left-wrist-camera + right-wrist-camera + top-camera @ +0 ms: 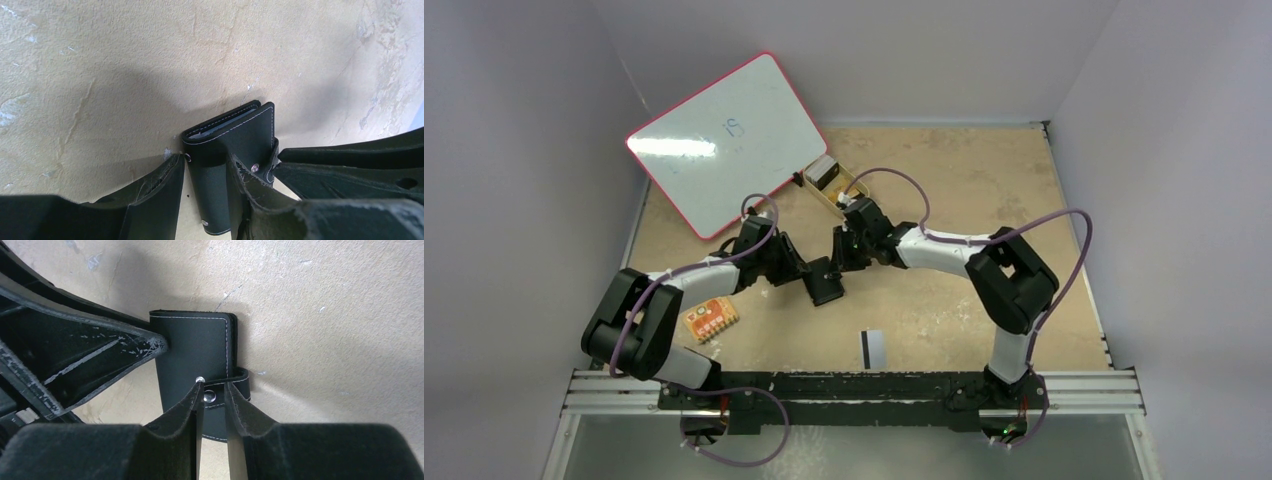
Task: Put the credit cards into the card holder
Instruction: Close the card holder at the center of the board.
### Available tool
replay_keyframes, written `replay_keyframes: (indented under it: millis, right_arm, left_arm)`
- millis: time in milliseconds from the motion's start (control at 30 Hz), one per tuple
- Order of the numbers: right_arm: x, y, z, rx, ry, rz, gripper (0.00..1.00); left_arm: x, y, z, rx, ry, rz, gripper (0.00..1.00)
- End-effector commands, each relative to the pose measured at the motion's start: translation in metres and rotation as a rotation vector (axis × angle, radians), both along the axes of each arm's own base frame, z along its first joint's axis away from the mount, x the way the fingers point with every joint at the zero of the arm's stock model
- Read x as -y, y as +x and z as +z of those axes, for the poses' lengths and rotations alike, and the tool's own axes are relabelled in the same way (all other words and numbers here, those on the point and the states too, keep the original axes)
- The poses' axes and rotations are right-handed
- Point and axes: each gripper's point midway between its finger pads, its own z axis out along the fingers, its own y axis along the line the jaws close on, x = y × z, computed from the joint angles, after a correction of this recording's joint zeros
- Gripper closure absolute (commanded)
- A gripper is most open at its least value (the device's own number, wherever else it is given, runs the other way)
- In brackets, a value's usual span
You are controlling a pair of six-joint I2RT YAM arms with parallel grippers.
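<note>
The black card holder [828, 290] lies closed on the table between both grippers. My left gripper [814, 275] is part open at its left edge, one finger beside that edge and the other over its front cover; grey-blue pockets show at its far end [220, 122]. My right gripper [844, 258] is nearly closed on the holder's snap tab [235, 382], with the snap button between its fingertips [213, 385]. One pale credit card with a black stripe [873, 347] lies near the front edge. More cards [822, 172] lie in the tan tray.
A tan tray [856, 188] sits behind the grippers. A pink-rimmed whiteboard [724, 140] leans at the back left. A small orange spiral-bound notebook lies by the left arm. Grey walls close in both sides.
</note>
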Motion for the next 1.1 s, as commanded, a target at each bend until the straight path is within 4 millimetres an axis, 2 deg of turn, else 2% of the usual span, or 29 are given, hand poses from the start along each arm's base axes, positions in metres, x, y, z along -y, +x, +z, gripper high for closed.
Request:
replay_keyframes:
  millis: [0,167,433,1067]
  right_arm:
    - [0.001,0.003,0.032,0.054,0.032,-0.032,0.76]
    - [0.004,0.002,0.032,0.054,0.033,-0.044,0.72]
    - [-0.001,-0.005,0.018,0.017,0.051,-0.027,0.74]
    - [-0.013,-0.009,0.002,-0.024,0.076,-0.008,0.77]
  left_arm:
    - [-0.005,0.001,-0.003,-0.005,0.033,-0.001,0.64]
    - [-0.006,0.000,-0.004,-0.011,0.036,-0.003,0.64]
    - [-0.006,0.000,-0.004,-0.012,0.040,0.000,0.64]
    - [-0.006,0.000,-0.002,-0.008,0.035,0.000,0.64]
